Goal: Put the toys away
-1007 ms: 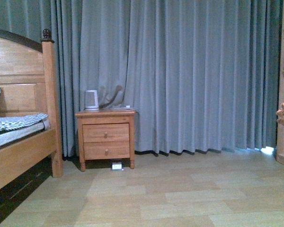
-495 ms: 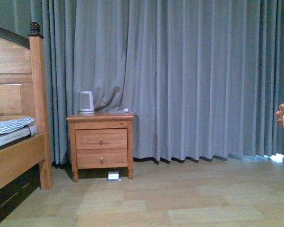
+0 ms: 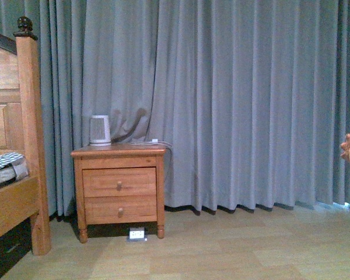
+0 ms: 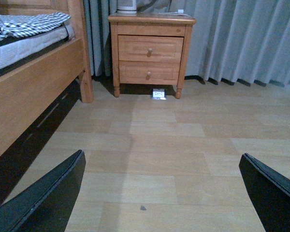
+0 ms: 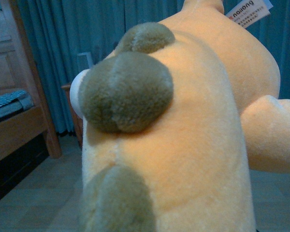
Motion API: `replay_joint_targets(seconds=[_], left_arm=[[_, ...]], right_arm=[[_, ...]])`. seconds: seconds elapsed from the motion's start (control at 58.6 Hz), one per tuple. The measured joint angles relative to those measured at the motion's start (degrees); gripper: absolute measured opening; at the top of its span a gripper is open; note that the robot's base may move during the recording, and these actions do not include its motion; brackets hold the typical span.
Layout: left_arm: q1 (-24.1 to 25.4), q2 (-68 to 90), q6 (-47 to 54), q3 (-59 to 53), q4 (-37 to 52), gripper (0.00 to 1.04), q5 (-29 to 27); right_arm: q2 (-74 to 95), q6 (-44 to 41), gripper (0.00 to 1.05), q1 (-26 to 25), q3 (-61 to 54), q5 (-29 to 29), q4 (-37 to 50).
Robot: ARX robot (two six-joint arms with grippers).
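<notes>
We see left pincer (image 4: 162,157) spread wide; fuzzy orange-yellow plush toy (image 5: 193,135) hides right pincer, we cannot tell its grip.

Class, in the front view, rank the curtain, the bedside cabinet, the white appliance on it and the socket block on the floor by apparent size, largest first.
1. curtain
2. bedside cabinet
3. white appliance
4. socket block
All sit at a similar depth, so nearness hardly skews the order.
</notes>
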Motion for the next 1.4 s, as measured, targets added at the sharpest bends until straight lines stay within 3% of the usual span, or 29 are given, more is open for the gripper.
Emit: replay_joint_targets(seconds=[1.399], left_arm=[[0.0, 0.0, 0.0, 0.0, 0.0, 0.99, 0.0]], right_arm=[[0.04, -0.02, 0.17, 0.0, 0.0, 0.02, 0.02]])
